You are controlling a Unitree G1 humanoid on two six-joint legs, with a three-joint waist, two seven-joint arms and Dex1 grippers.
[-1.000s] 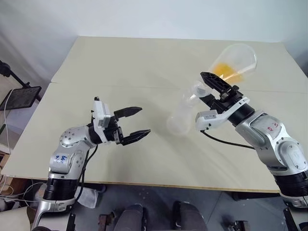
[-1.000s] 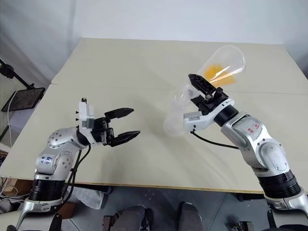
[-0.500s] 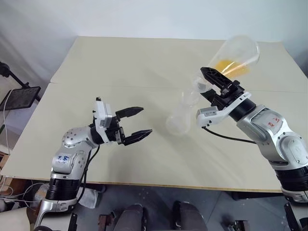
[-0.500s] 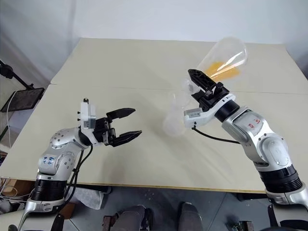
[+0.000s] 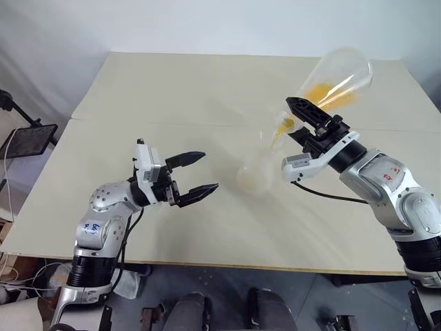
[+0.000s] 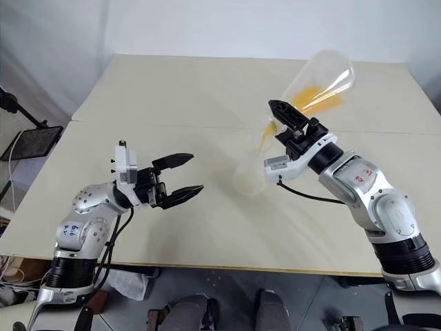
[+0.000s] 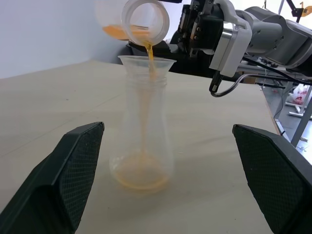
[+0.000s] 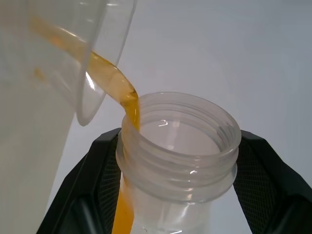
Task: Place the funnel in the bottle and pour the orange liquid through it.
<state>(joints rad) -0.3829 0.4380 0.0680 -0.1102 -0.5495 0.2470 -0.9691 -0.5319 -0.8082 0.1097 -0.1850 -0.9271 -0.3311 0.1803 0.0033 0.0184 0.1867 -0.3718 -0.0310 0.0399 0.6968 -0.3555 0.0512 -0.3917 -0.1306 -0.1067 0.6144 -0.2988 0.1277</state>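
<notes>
The left gripper [image 5: 209, 172] hangs over the beige table [image 5: 172, 89] with its two black fingers spread wide and nothing between them. It sits a little to the left of the bottle, apart from it. This looks like a standby post, close enough to steady the vessel if it tips, yet clear of the pour.

To its right, the small clear flask-shaped bottle [image 5: 255, 174] stands upright on the table on its round base. The small clear plastic funnel [image 7: 147, 61] is seated in the bottle's neck, flared rim uppermost, so the narrow opening offers a wider target.

The bright yellow-orange liquid [image 7: 145, 102] falls as a thin stream into the funnel and down through the neck. A shallow layer of it already lies on the bottle's bottom, so the funnel step looks done and the pour is under way.

Further right, the right gripper [image 5: 301, 118] is clenched on the neck of the large clear conical flask [image 5: 337, 77]. The flask is held raised and tilted, base high and mouth low, just above the funnel rim. That tilt lets the contents run to the lip, and the short drop probably limits splashing. Most of the orange liquid is inside the flask, pooled along its lower wall, so much of the pouring remains. The stream lands near the funnel's middle, so a small drift of the mouth probably won't spill it.
</notes>
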